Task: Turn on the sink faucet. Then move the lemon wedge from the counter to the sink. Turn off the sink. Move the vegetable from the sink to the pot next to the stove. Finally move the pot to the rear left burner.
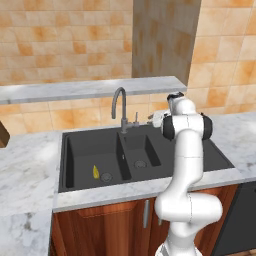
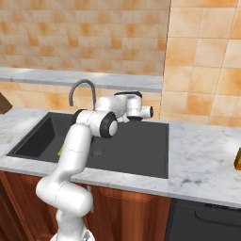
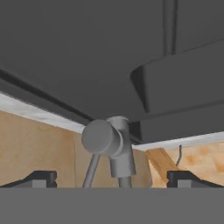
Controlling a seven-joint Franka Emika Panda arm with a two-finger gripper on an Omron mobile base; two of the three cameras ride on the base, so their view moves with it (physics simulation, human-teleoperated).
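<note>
Fingertips: two dark tips, set wide apart, nothing clamped between them.

Gripper: on the white arm, held just beside the faucet's base at the back of the sink, jaws open.

Sink faucet: dark grey, its base and round side lever handle centred in the gap between the fingers, close ahead of them; no contact can be told. Gooseneck spout arches up and over the basins.

Sink: matte black, double-basin, lying beyond and below the fingers.

Lemon wedge: tiny, yellow, on the floor of the larger basin beside its drain, well apart from the fingers.

Counter: white-grey marble, surrounding the sink.
</note>
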